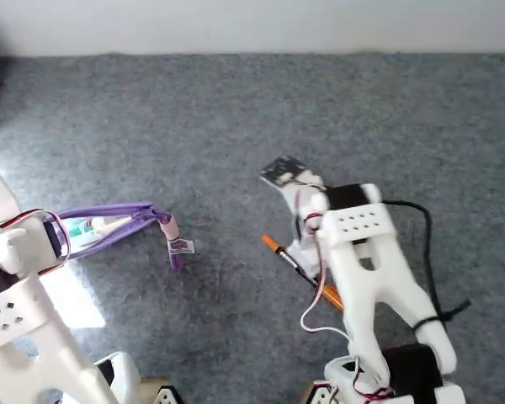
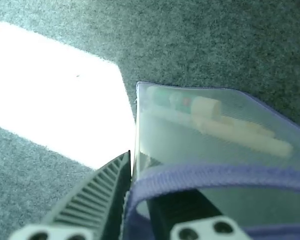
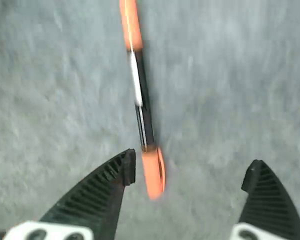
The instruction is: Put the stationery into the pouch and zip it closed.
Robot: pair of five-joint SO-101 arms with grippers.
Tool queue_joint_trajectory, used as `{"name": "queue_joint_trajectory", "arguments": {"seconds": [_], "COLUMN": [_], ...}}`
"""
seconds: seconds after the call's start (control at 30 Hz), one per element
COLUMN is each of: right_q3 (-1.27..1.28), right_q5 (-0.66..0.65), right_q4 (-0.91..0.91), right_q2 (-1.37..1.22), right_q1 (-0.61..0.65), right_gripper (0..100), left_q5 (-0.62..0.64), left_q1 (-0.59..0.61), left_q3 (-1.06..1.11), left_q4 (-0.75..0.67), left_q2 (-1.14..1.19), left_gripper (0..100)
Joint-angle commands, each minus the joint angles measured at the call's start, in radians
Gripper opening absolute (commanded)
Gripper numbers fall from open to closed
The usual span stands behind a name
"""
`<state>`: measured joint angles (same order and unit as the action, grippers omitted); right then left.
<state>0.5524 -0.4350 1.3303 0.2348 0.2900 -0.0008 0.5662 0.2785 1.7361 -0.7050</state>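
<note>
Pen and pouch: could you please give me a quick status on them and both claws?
Left claw shut on pouch rim, pouch open. Right claw open, straddling orange pen on the mat. Arm's wire loop hangs beside pen.

A speckled grey, carpet-like surface (image 1: 236,118) covers the table up to a pale wall (image 1: 252,25) along its far edge, and a bright white, straight-edged patch (image 1: 71,303) lies on the grey at the near side, well apart from the wall.
</note>
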Motion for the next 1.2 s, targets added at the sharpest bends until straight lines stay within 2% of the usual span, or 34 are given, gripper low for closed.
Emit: {"name": "queue_joint_trajectory", "arguments": {"seconds": [0.0,0.17,0.3,0.4,0.57,0.67,0.87,1.17], "right_q3": [-0.005,-0.046,-0.141,-0.201,-0.281,-0.29,-0.284,-0.288], "right_q5": [0.052,0.087,0.087,0.086,0.081,0.081,0.086,0.091], "right_q4": [-0.088,-0.234,-0.255,-0.255,-0.189,-0.137,-0.027,0.179], "right_q2": [-0.071,-0.257,-0.41,-0.51,-0.575,-0.572,-0.45,0.019], "right_q1": [0.082,0.114,0.113,0.114,0.12,0.119,0.122,0.124], "right_gripper": [34.0,34.0,33.6,25.0,0.6,2.3,0.8,0.8], "left_q5": [0.012,0.012,0.012,0.012,0.012,0.012,0.012,0.012], "left_q1": [0.003,0.003,0.003,0.002,0.002,0.002,0.002,0.003], "left_q3": [-0.002,-0.002,-0.002,-0.002,-0.002,-0.002,-0.002,-0.007], "left_q4": [-0.006,-0.005,-0.003,-0.003,-0.003,-0.003,-0.003,-0.005], "left_q2": [0.0,0.0,0.0,0.0,0.0,0.0,0.0,0.0], "left_gripper": [1,1,1,1,1,1,1,1]}}
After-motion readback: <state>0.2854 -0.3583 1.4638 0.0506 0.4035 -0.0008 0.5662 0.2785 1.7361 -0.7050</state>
